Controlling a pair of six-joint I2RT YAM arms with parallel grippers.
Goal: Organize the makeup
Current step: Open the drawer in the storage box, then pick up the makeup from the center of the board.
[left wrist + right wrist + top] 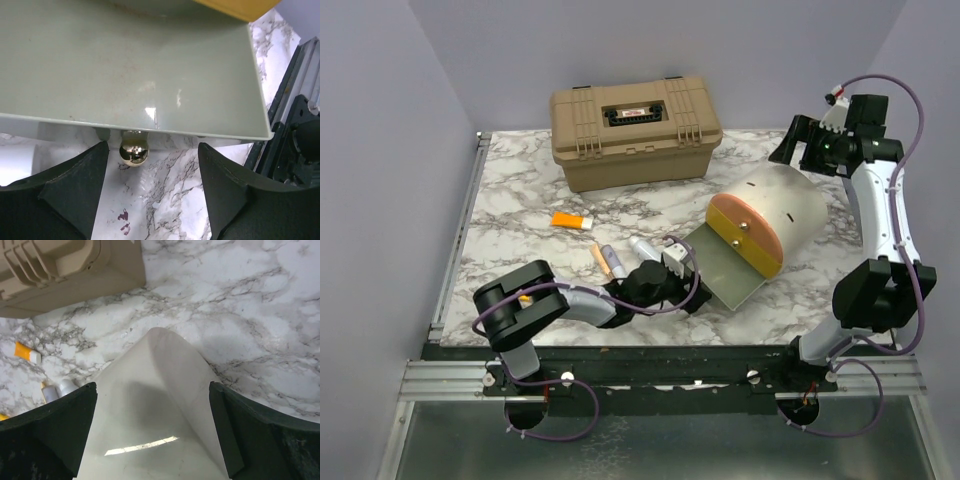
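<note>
An orange tube (572, 221) lies on the marble table left of centre. Two pale tubes (616, 259) and a thin tan stick (601, 260) lie just left of my left gripper (676, 262). That gripper is open and empty at the near edge of the organizer's grey-green drawer (140, 65). The drawer's gold ball knob (134, 149) hangs between its fingers (75, 190), touching neither. My right gripper (807, 150) is open and empty above the far end of the cream-and-orange organizer (770, 220). The right wrist view shows the organizer (155, 415) and the orange tube (25, 352).
A big tan hard case (630, 125) stands shut at the back of the table; its corner shows in the right wrist view (60, 270). The table's metal rail (660, 352) runs along the near edge, close behind my left arm.
</note>
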